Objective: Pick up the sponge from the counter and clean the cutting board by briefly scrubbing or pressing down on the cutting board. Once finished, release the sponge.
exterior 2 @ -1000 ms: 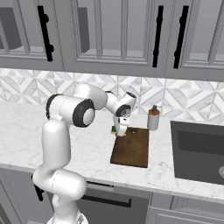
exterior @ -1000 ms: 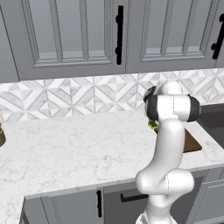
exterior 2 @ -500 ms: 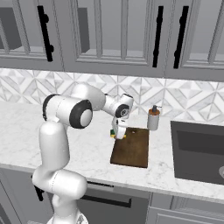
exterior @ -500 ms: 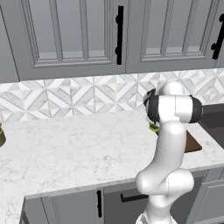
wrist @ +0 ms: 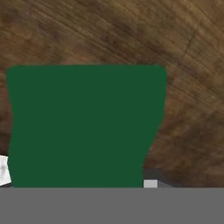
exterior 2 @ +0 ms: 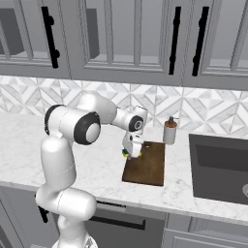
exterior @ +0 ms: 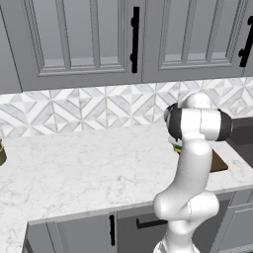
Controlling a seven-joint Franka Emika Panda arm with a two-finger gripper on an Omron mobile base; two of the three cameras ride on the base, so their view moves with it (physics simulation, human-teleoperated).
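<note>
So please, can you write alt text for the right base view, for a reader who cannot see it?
The white arm holds its gripper with the sponge at the left edge of the dark cutting board on the white counter. A soap dispenser stands behind the board, and a dark sink lies to the right.

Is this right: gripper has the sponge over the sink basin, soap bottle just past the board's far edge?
Not quite. The gripper holds the sponge over the cutting board, not the sink basin; the hand view shows wood grain directly behind the green pad. The soap bottle does stand past the board's far edge, per the right base view.
</note>
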